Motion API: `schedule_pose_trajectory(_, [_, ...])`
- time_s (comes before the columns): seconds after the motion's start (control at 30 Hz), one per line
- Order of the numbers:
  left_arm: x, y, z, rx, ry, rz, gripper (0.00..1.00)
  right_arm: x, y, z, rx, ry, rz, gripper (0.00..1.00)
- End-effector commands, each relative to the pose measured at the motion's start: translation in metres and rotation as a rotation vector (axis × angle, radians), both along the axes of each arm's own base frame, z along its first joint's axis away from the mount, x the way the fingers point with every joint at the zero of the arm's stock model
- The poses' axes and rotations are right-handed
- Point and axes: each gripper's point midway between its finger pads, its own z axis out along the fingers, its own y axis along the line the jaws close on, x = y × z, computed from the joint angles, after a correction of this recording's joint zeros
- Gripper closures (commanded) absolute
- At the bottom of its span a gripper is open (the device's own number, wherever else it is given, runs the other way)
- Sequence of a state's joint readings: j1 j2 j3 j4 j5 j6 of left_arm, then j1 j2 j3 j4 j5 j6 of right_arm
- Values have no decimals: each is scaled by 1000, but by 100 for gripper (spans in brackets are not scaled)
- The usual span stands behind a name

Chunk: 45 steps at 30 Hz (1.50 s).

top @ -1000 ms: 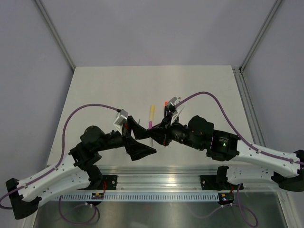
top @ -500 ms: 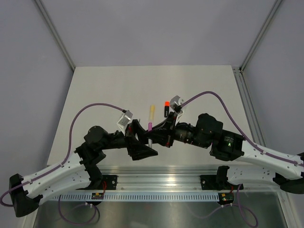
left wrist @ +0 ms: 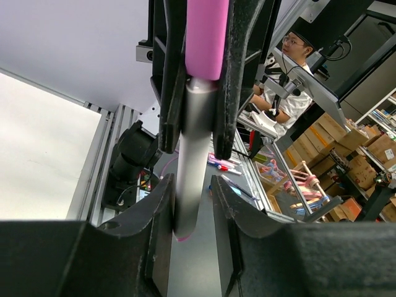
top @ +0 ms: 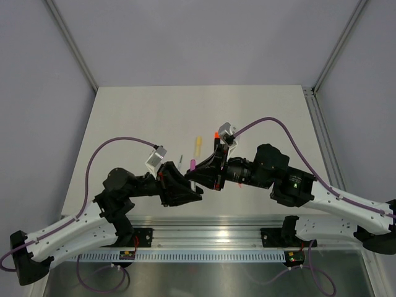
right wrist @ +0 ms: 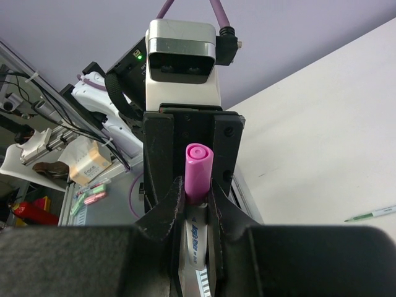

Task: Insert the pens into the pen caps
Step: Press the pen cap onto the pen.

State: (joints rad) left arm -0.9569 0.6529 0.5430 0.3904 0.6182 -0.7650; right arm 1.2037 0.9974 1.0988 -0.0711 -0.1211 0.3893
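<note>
Pale table [top: 124,124], grey walls. Top view: both arms meet near the front edge, with the pink-capped pen [top: 193,165] between right hand [top: 198,175] and left hand [top: 192,186]. Yellow highlighter [top: 198,146] lies just beyond that pen, thin pen [top: 180,158] just left of it. Left wrist: own fingers [left wrist: 162,210] hug the grey barrel on both sides, can't tell if clamped; right hand grips above, at the pink cap [left wrist: 206,37]. Right wrist: own fingers [right wrist: 166,204] clamped on the pen just below its cap.

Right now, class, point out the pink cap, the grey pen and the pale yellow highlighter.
pink cap [right wrist: 198,173]: right wrist view, upper side.
grey pen [left wrist: 193,154]: left wrist view, mid-barrel.
pale yellow highlighter [top: 198,146]: top external view, mid-body.
</note>
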Motion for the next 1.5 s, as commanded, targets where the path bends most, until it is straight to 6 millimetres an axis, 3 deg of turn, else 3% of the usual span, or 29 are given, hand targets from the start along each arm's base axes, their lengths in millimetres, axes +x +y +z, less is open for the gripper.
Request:
schedule_pose_trajectory(0.0, [-6, 5, 15, -54, -45, -13, 71, 0, 2, 7, 38, -17, 31, 100])
schedule_pose_trajectory(0.1, [-7, 5, 16, -57, -47, -11, 78, 3, 2, -1, 25, 2, 32, 100])
schedule_pose_trajectory(0.17, [-7, 5, 15, -52, -46, -12, 92, 4, 3, -5, 19, 9, 29, 100])
schedule_pose_trajectory(0.27, [-5, 4, 14, -45, -45, -4, 100, 7, 3, -5, 18, 11, 27, 100])
schedule_pose_trajectory(0.4, [-3, 5, 12, -35, -48, 19, 100, 11, 2, -6, 18, 20, 3, 100])
schedule_pose_trajectory(0.5, [1, 7, 11, -28, -55, 47, 100, 14, 0, -10, 7, 27, -17, 94])
schedule_pose_trajectory(0.77, [5, 10, 14, -24, -94, 85, 100, 12, -3, -14, -15, 39, -14, 54])
schedule_pose_trajectory(1.03, [14, 10, 12, -7, -109, 139, 100, 8, -13, -16, -36, 25, -15, 31])
schedule_pose_trajectory(1.23, [17, 10, 9, 19, -128, 155, 100, 7, -33, -7, -55, -13, -49, 24])
schedule_pose_trajectory(1.47, [12, 10, 6, 30, -143, 127, 100, 24, -51, 27, -69, -91, -157, 26])
